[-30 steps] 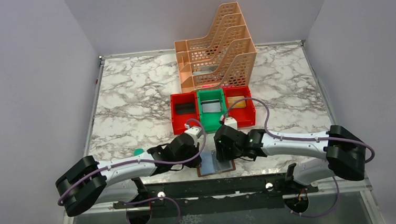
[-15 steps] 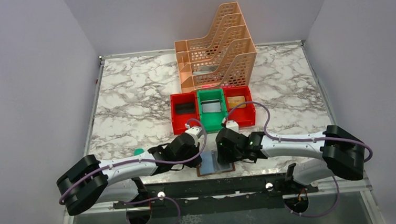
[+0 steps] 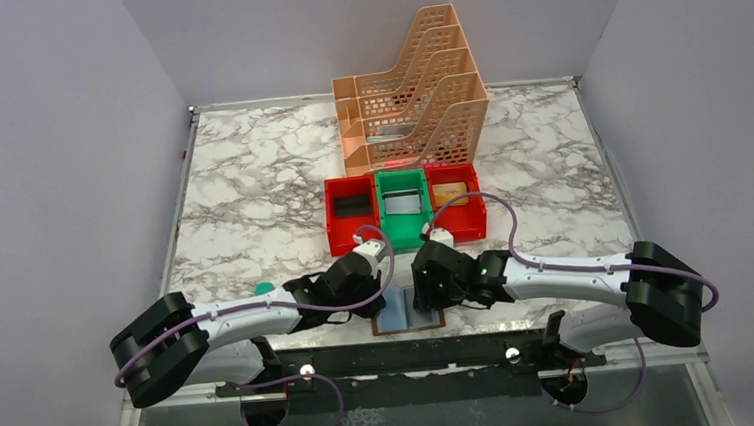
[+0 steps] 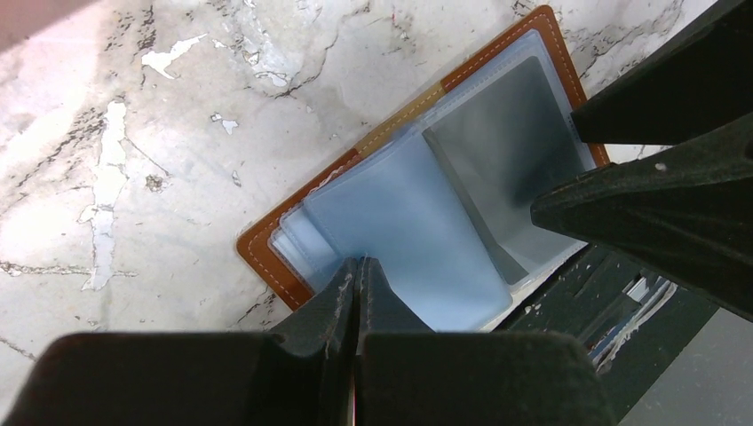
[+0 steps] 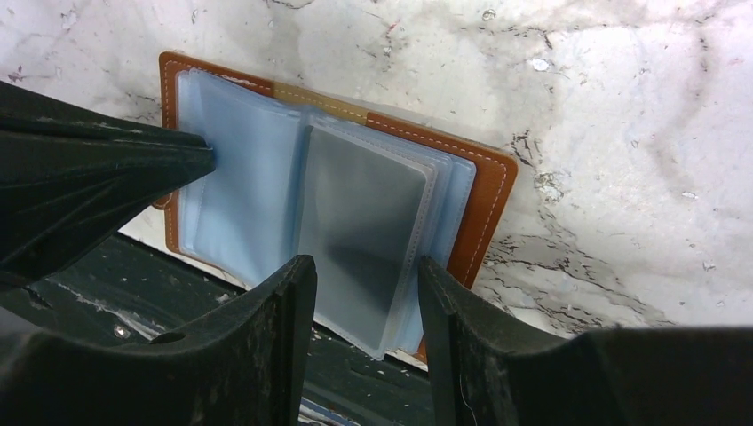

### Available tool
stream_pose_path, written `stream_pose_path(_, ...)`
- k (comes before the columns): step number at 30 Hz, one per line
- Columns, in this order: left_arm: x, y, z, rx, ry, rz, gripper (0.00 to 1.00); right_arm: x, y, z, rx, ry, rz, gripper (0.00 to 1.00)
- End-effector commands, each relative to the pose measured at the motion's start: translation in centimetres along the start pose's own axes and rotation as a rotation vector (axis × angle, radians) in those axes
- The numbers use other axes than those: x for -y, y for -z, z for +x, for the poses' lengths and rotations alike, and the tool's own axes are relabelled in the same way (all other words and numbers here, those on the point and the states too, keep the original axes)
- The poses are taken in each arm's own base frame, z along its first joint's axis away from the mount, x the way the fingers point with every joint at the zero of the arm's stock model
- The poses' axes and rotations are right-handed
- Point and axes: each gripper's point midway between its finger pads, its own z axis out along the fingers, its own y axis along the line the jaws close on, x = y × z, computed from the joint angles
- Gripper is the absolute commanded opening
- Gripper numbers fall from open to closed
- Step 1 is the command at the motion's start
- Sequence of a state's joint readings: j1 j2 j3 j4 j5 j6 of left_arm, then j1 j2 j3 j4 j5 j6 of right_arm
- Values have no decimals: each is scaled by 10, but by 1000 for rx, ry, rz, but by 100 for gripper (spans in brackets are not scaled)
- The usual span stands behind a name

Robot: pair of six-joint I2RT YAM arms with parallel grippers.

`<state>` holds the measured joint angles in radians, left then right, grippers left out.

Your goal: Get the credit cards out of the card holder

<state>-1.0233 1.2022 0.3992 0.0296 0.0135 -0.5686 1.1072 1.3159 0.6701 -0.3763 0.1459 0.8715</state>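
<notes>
A brown leather card holder (image 3: 410,317) is shown laid open, flat, at lower centre of the overhead view, blue-grey sleeves (image 4: 404,235) fanned; a grey credit card (image 5: 360,226) is tucked inside one.

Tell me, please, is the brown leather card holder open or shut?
Open: the brown leather card holder lies spread, grey-blue pockets facing up.

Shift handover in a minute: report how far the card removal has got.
Done: the card holder lies open at the near edge of the table, its plastic sleeves fanned. In hand: the shut left claw presses the left-hand ones; the right claw stands open astride the lower edge of the grey card, not yet gripping. Left: that card sits in its sleeve; pull it, then any others.
</notes>
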Motion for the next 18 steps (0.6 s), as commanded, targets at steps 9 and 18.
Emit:
stream_pose_path(9,8,0,-5,8,5,24,1,-17,4,-9,10,-15,-36,51)
stream_pose_path(18,9,1,-7,12,9,25,0,-8,3,-8,8,-24,17,55)
